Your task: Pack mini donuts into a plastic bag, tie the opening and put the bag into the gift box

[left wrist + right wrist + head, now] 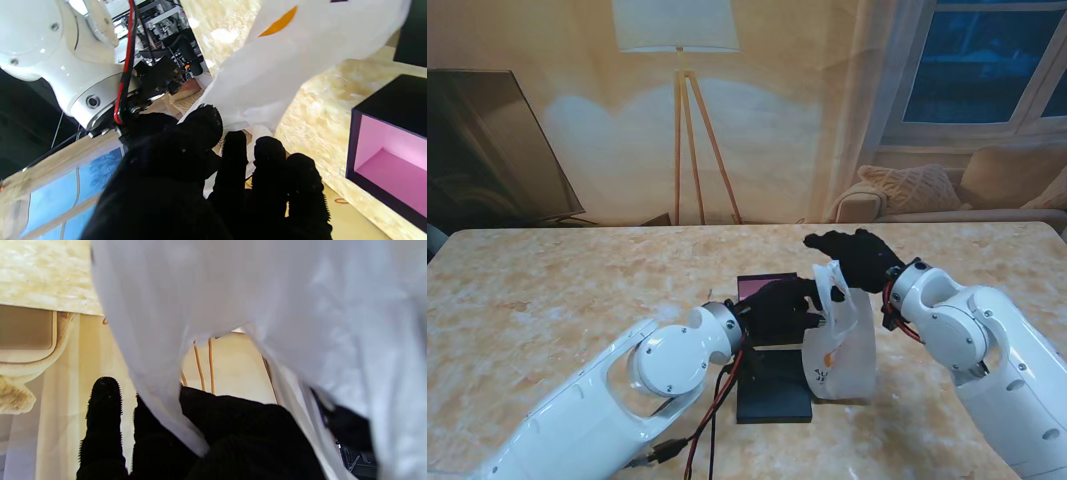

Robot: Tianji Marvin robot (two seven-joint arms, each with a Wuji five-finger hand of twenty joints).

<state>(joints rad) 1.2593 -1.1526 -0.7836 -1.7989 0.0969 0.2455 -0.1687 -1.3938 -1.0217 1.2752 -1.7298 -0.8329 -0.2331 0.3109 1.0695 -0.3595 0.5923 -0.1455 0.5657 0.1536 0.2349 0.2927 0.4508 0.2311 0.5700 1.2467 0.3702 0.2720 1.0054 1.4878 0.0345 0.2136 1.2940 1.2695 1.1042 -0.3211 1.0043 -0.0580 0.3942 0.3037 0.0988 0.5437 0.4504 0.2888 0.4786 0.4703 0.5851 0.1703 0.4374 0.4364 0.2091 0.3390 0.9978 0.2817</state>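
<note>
Marble-patterned beige tabletop (pixel 547 300). White thin plastic bag (pixel 842 350) stands beside open black gift box with pink lining (pixel 767 290). Left hand (pixel 782 308) and right hand (pixel 857 258) each pinch bag handle. Advice: pull handles apart evenly, cross, knot without tearing film.

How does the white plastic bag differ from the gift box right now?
The plastic bag is white, soft and crumpled; the gift box is dark, rigid and square-edged, with a pink inside. The bag is gripped at its top by the left hand and right hand; no hand touches the box. Both are on the marble table.
</note>
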